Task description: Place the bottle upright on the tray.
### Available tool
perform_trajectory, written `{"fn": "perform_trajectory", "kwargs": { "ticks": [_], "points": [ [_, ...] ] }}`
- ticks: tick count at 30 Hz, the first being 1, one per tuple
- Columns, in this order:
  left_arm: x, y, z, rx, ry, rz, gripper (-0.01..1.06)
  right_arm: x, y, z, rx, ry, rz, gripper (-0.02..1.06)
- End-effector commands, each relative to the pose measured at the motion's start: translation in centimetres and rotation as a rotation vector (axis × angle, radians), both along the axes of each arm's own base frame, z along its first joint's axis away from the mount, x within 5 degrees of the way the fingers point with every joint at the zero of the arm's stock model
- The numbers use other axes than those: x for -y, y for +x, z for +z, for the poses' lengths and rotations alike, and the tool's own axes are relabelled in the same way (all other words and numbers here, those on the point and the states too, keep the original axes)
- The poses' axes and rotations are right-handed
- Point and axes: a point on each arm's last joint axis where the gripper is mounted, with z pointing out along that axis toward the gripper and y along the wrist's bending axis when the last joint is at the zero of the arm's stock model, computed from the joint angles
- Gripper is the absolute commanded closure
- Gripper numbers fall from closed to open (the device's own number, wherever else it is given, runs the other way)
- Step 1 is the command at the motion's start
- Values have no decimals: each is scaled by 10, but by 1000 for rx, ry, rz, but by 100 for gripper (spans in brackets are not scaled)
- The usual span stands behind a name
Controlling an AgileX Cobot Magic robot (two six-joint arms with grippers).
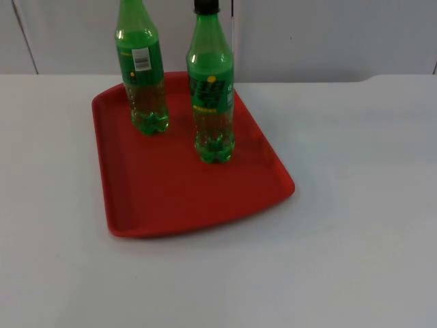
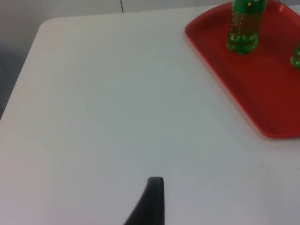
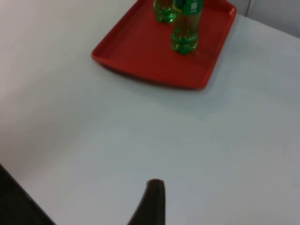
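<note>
Big white table (image 1: 355, 225), grey partition wall (image 1: 328, 34) at the far end. Red tray (image 1: 177, 198) sitting flat on it, skewed a bit. Two green bottles standing on the tray, long axis vertical, necks up: one with the black cap (image 1: 212, 96) toward the tray's right edge, another with a white barcode label (image 1: 142, 75) near the far left corner, well apart from each other. Left tool (image 2: 152, 199) hanging over bare table, off to the side of the tray, just one black fingertip visible so can't tell wide or narrow. Same deal for right tool (image 3: 152, 201), also over bare table, can't tell
</note>
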Motion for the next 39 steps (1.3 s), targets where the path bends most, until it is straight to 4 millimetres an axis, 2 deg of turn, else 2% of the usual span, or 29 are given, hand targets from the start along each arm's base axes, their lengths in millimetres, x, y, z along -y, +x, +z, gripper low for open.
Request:
{"fn": "perform_trajectory", "kwargs": {
  "ticks": [1, 20, 22, 25, 26, 27, 39],
  "points": [
    [1, 0, -1, 2, -10, -13, 22, -1, 0, -1, 5, 8, 0, 28],
    [1, 0, -1, 2, -10, -13, 22, 0, 1, -1, -9, 23, -21, 28],
    [1, 0, -1, 2, -10, -13, 22, 0, 1, -1, -3, 15, -16, 24],
    [1, 0, -1, 2, -10, -13, 22, 0, 1, -1, -1, 13, -15, 7],
    [1, 0, -1, 2, -10, -13, 22, 0, 1, -1, -1, 13, -15, 7],
    [1, 0, -1, 2, -10, -13, 22, 0, 1, -1, -1, 13, -15, 0],
    [1, 0, -1, 2, -10, -13, 22, 0, 1, -1, -1, 13, -15, -1]
  ]
}}
